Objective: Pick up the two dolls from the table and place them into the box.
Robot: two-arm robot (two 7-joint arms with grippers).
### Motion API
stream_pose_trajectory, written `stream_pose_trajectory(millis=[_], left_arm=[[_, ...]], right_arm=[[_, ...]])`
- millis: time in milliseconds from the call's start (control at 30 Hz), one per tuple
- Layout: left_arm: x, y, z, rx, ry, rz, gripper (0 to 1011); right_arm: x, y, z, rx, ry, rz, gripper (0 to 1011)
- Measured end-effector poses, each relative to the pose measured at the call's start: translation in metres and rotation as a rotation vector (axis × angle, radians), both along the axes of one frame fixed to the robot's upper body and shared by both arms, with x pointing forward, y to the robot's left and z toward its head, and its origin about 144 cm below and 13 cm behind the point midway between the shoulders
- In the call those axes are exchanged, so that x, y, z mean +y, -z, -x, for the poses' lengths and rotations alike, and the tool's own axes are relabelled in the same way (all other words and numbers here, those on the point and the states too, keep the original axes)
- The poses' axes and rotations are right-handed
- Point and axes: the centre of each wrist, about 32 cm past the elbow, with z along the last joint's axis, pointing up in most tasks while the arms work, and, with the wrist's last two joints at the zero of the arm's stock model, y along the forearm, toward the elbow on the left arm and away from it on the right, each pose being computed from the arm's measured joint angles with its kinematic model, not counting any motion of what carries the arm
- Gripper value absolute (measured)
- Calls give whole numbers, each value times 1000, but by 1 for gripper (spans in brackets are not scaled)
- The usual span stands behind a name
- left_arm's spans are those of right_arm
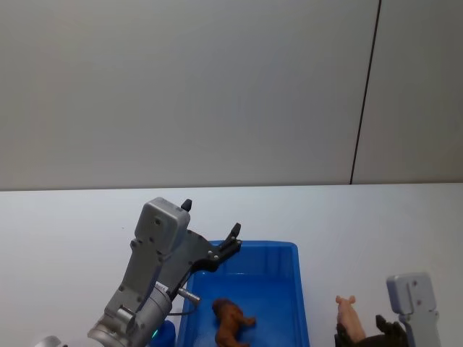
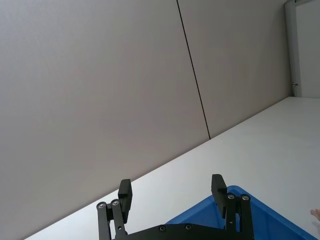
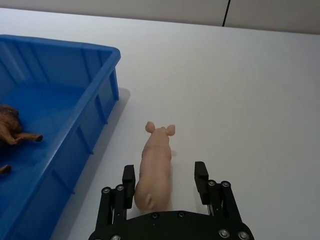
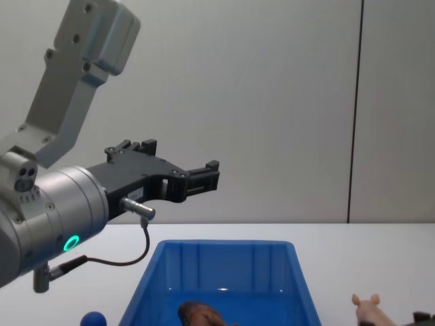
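Hovering low at the table's [image 1: 72, 224] near right edge, the right gripper [image 3: 165, 171] has its fingers spread wide and grips nothing. The pink doll's [image 3: 157, 155] rear end sits in the gap between them. One finger [image 3: 129, 176] is just beside the doll's rump, contact can't be told, and the other finger [image 3: 201, 172] is clearly apart from it. The pink doll is on the white tabletop, just to the right of the box [image 1: 269, 245] and not touching it, with its snout and pointed ears turned away from the robot. In the head view it looks upright, though its legs are hidden. The brown doll [image 1: 230, 322] is inside the box, lying on the floor of the bin toward the near left part, legs sticking out sideways. The right wrist view shows it against the blue bottom, apart from the wall nearest the pink doll. The left gripper [image 1: 211, 217] is raised in the air over the box's far left corner, well above the rim in the chest view. Its fingers are wide apart, it carries nothing, and it points forward and toward the right. The left wrist view shows both black fingertips with bare wall [image 2: 100, 75] and tabletop between them, and a corner of the blue bin below. The box stands flat on the table in front of the robot. A small blue rounded thing [image 4: 92, 319] sits at the near left of the box, partly hidden under the left arm; what it is can't be told.
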Motion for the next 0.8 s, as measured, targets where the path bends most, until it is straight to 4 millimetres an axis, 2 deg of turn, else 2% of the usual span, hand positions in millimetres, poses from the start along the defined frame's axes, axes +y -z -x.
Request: stream_pose_trajectory(millis=[100, 267, 400, 800], left_arm=[[0, 0, 0, 0, 0, 0, 1002], [0, 0, 0, 0, 0, 0, 1002], [0, 0, 0, 0, 0, 0, 1002], [0, 0, 0, 0, 0, 0, 1002]], right_arm=[[0, 3, 0, 11, -1, -2, 644], [1, 6, 0, 20, -3, -6, 530], [1, 7, 0, 21, -7, -9, 386], [4, 1, 1, -45, -34, -6, 378]])
